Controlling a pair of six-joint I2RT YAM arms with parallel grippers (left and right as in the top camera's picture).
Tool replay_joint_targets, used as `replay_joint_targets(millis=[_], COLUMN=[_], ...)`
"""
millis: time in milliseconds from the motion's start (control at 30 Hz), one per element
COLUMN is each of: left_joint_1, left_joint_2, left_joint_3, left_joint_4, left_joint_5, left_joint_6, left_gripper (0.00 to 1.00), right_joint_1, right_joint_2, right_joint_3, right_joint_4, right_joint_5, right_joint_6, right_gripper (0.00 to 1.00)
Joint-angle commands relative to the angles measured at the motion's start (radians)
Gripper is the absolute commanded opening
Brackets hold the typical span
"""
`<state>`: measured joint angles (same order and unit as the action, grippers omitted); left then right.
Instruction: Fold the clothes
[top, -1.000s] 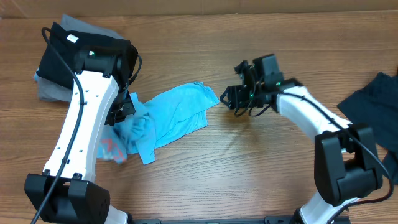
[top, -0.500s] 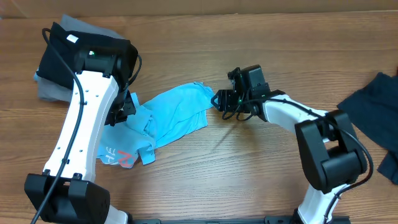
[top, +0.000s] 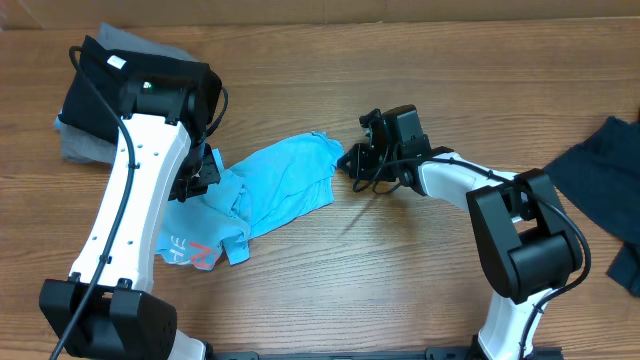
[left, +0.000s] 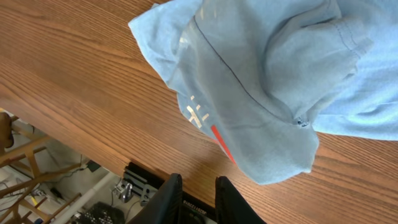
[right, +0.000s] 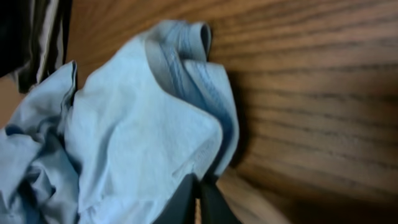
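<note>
Folds rumple soft blue T-shirt (top: 280, 185) on grained table (top: 400, 270).

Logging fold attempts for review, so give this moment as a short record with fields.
surface: wooden table
main garment: light blue T-shirt, crumpled and unfolded, left of centre
right gripper: shut on the shirt's right edge
left gripper: slightly open, holding nothing, by the shirt's left end
other clothes: dark garment at the right edge; grey garment at the far left, partly under the left arm
</note>
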<state>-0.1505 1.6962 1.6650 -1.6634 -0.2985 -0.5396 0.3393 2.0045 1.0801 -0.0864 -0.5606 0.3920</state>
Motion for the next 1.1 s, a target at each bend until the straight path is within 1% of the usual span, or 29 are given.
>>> replay_joint_targets(millis=[0,67,167,300,433,500,533,667,767,933,1067], left_joint_1=[0.0,0.0,0.0,0.0,0.0,0.0,-0.001,-0.003,-0.026,-0.138,-0.292], left_joint_2=[-0.016,-0.016,-0.016,-0.016,-0.016,-0.016,-0.016,-0.016,-0.016,-0.015,-0.013], left_joint_3=[0.018,0.02,0.02,0.02,0.02,0.02,0.02,0.02,0.019,0.009,-0.034], left_joint_4=[0.005,0.009,0.029,0.06,0.111,0.15,0.167,0.251,0.284,0.309,0.421], left_joint_5=[0.011,0.017,0.069,0.141,0.291,0.398,0.444,0.639,0.731,0.75,0.682], left_joint_6=[0.025,0.04,0.092,0.146,0.246,0.309,0.337,0.456,0.547,0.652,0.651], left_gripper=[0.21,0.22,0.25,0.28,0.34,0.36,0.37,0.45,0.5,0.52,0.56], right_joint_1=[-0.06,-0.108,-0.204,-0.332,-0.468,-0.513,-0.521,-0.525,-0.525,-0.525,-0.526], right_joint_2=[-0.052,-0.132,-0.304,-0.486,-0.626,-0.672,-0.687,-0.732,-0.737,-0.737,-0.747], right_joint_3=[0.051,0.093,0.18,0.297,0.421,0.467,0.48,0.49,0.49,0.49,0.492], right_joint_4=[-0.065,-0.152,-0.299,-0.439,-0.561,-0.599,-0.609,-0.616,-0.617,-0.616,-0.617], right_joint_5=[-0.02,-0.022,-0.018,-0.018,-0.018,-0.018,-0.018,-0.018,-0.018,0.002,0.085], right_joint_6=[0.005,-0.028,-0.086,-0.085,-0.085,-0.084,-0.085,-0.084,-0.077,-0.077,-0.074], right_gripper=[0.04,0.04,0.04,0.04,0.04,0.04,0.04,0.04,0.04,0.04,0.04])
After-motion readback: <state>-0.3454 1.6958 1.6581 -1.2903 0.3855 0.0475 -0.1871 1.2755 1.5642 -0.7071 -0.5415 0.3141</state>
